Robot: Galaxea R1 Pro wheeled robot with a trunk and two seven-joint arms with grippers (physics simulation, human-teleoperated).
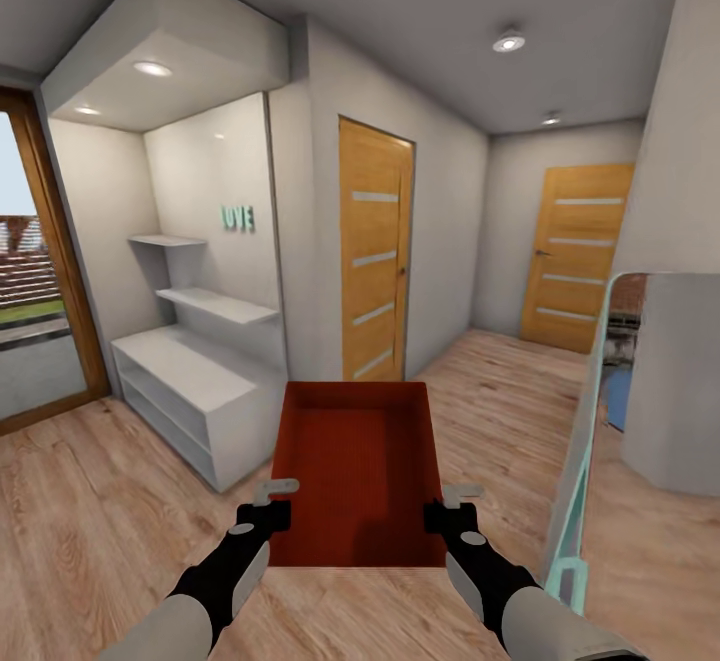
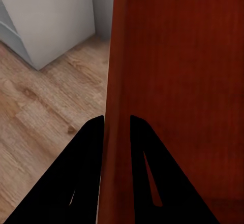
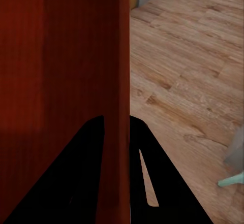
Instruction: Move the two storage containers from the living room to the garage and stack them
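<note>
We are carrying the container [image 1: 355, 471], both grippers [image 1: 272, 506] [image 1: 447, 509] clamping its walls; keep it level toward the one-o'clock door [image 1: 578, 256].

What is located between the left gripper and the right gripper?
The orange-red storage container lies between them in the head view; the left gripper clamps its left wall and the right gripper its right wall.

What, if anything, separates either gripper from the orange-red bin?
Nothing. The left gripper and right gripper each clamp a side wall of the storage container directly, with no object between.
</note>
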